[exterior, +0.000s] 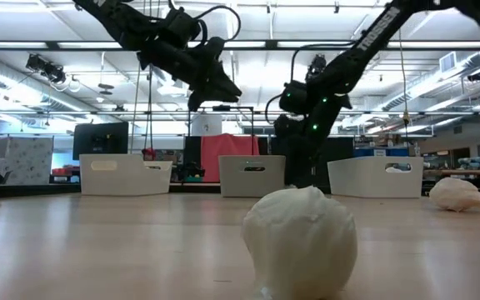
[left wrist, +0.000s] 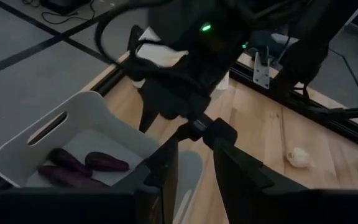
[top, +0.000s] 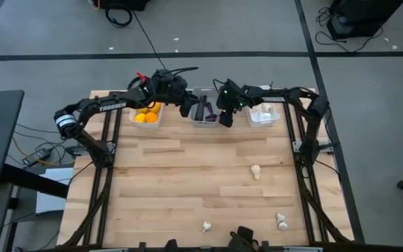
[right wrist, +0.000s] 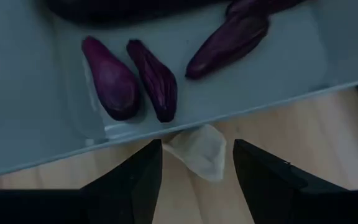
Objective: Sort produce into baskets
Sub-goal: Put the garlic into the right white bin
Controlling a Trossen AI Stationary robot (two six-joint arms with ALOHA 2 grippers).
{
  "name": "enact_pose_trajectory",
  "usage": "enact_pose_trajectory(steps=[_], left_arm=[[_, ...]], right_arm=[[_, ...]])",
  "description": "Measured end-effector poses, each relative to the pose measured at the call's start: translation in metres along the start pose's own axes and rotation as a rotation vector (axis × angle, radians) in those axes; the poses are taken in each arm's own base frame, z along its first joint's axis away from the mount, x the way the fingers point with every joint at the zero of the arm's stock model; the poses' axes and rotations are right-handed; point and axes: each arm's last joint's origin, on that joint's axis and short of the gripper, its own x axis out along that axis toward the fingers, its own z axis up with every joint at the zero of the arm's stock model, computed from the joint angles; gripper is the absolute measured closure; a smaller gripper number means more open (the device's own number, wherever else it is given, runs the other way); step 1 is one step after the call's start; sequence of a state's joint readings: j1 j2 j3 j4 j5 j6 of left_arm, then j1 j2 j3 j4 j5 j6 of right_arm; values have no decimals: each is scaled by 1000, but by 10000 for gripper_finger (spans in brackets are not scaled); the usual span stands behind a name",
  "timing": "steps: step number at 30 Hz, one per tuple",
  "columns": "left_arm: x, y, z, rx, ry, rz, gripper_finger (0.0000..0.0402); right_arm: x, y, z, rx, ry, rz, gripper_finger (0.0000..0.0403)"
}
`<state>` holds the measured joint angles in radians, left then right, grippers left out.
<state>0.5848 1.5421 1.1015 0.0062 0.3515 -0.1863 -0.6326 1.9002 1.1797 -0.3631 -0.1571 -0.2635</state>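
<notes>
Three bins stand along the table's far edge. The left white one point(top: 147, 116) holds orange fruits, the middle grey one point(top: 203, 112) holds dark purple pieces point(right wrist: 157, 78), and the right white one point(top: 263, 115) holds whitish bulbs. My right gripper point(right wrist: 197, 165) is open at the middle bin's near right corner point(top: 226, 120). Its fingers stand on either side of a whitish garlic bulb point(right wrist: 197, 151) beside the bin's right wall. My left gripper point(left wrist: 197, 168) is open and empty, above the gap between the left and middle bins point(top: 187, 108). My right gripper has the garlic bulb between its two open fingers, coming from above and from the right side. I cannot tell whether either finger point(right wrist: 143, 171) touches it.
Three more garlic bulbs lie on the wooden table: one right of centre point(top: 256, 171) and two near the front edge point(top: 206, 226) point(top: 282, 221). The two arms are close together over the middle bin. The table's centre and left show bare wood.
</notes>
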Motion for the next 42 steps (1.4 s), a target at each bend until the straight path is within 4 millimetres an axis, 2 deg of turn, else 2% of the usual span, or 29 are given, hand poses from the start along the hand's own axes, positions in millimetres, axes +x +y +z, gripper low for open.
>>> enact_pose_trajectory(steps=[4, 7, 10, 14, 16, 21, 26, 31, 35, 38, 42], left_arm=[[-1, 3, 0, 7, 1, 11, 294], [-1, 5, 0, 18, 1, 16, 294], [-2, 6, 1, 17, 0, 20, 294], [-3, 8, 1, 44, -2, 29, 294], [-3, 10, 1, 53, -4, 33, 294], [-4, 13, 2, 53, -6, 41, 294], [-4, 13, 1, 51, -1, 37, 294], [-2, 8, 0, 30, 11, 23, 294], [-1, 3, -3, 5, 35, 17, 294], [0, 2, -4, -82, 32, 52, 294], [2, -2, -4, -101, 32, 20, 294]], right_arm=[[14, -6, 3, -21, 80, 54, 199], [22, -8, 5, -27, 136, 69, 223], [24, -8, 7, -39, 155, 72, 274], [17, -8, 15, -50, 130, 67, 366], [8, -9, 22, -54, 100, 56, 382], [-28, -16, 38, -44, 66, -35, 382], [-79, -16, 44, -6, 126, -123, 382], [-120, -22, 13, 62, 325, -107, 382], [-131, -40, -19, 217, 409, -101, 374], [-134, -50, -35, 366, 397, -51, 331], [-135, -54, -48, 459, 391, 21, 240]])
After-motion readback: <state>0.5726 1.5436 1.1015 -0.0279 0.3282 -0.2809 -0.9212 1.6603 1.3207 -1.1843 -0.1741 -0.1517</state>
